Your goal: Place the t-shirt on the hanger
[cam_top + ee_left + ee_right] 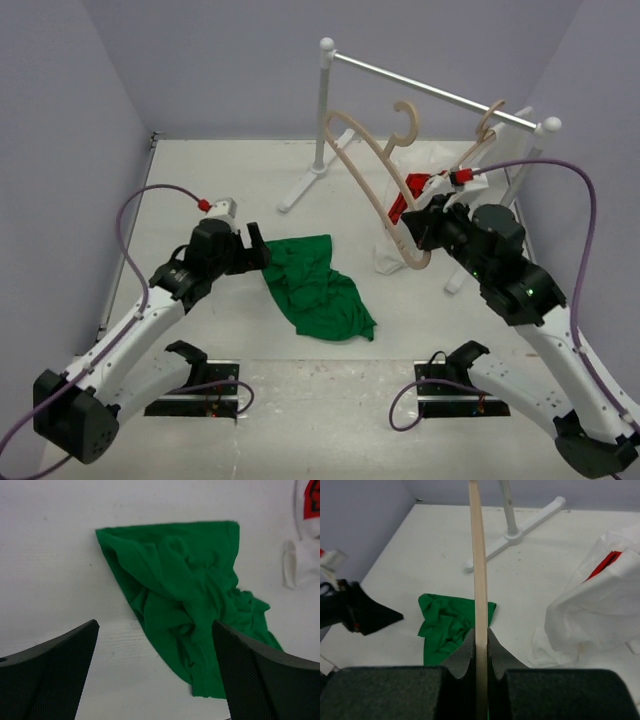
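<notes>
A crumpled green t-shirt [315, 285] lies on the white table; it also shows in the left wrist view [185, 595] and the right wrist view [447, 625]. My left gripper [262, 250] is open just above the shirt's left edge, its dark fingers [47, 675] spread wide. My right gripper [415, 235] is shut on the light tan wooden hanger [375, 175], held up in the air, tilted, its hook toward the rail. In the right wrist view the hanger's thin bar [478, 570] runs straight up between the shut jaws.
A white clothes rail [430, 90] on white feet stands at the back. A second wooden hanger [488, 122] hangs on it, wearing a white garment with a red print [420, 190] that drapes to the table. Purple walls enclose the table.
</notes>
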Robot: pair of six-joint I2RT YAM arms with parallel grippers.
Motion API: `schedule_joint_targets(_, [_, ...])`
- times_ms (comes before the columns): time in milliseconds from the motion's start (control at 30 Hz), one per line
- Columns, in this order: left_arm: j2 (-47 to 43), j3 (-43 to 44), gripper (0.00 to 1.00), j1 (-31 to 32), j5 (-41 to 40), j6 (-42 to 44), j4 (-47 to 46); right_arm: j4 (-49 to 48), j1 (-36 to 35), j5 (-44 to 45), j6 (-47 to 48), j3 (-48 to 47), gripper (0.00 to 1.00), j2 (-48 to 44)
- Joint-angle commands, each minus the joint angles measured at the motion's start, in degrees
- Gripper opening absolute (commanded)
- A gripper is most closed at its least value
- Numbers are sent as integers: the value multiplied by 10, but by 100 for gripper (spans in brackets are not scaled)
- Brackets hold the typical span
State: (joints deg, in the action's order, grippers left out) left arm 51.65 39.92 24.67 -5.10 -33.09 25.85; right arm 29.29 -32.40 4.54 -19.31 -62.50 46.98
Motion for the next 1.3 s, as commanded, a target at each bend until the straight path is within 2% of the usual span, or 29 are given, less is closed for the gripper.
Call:
schedule_joint_targets(0, [48, -27, 87, 117, -46, -89, -60, 34, -3, -35, 11, 0, 0, -53])
schedule_joint_targets(33, [52, -30, 86, 138, -61, -92, -61, 39, -2, -31, 14, 2, 0, -59])
schedule_joint_targets(100, [53, -42, 65, 178, -86, -111, -68, 46, -3, -19, 19, 16, 0, -74])
schedule_joint_targets(133, [53, -49, 60, 187, -89, -114, -73, 47, -3, -17, 19, 22, 0, -79])
schedule_joint_targets(233, [65, -64, 61, 188, -84, -114, -100, 44, -3, -23, 17, 34, 0, -85])
schedule_joint_targets(300, [105, -62, 69, 189, -62, -106, -125, 35, -3, -33, 15, 42, 0, -84])
schedule_joint_targets(433, [150, -52, 67, 189, -49, -98, -161, 31, -3, -42, 11, 45, 0, -77])
schedule_joint_targets(533, [179, -35, 46, 189, -67, -93, -168, 23, -3, -42, 11, 52, 0, -76])
schedule_joint_targets(667, [196, 0, 0, 189, -86, -77, -153, 23, -3, -59, 9, 57, 0, -77])
schedule_joint_targets(933, [181, 72, 0, 189, -134, -25, -120, 23, -3, -49, 6, 68, 0, -79])
schedule_joint_targets(1100, [259, 148, 0, 189, -145, 23, -136, 22, -2, -26, -3, 70, 0, -78])
schedule_joint_targets(1267, [380, 282, 0, 177, -211, 72, -130, 27, -2, 39, -26, 69, 0, -82])
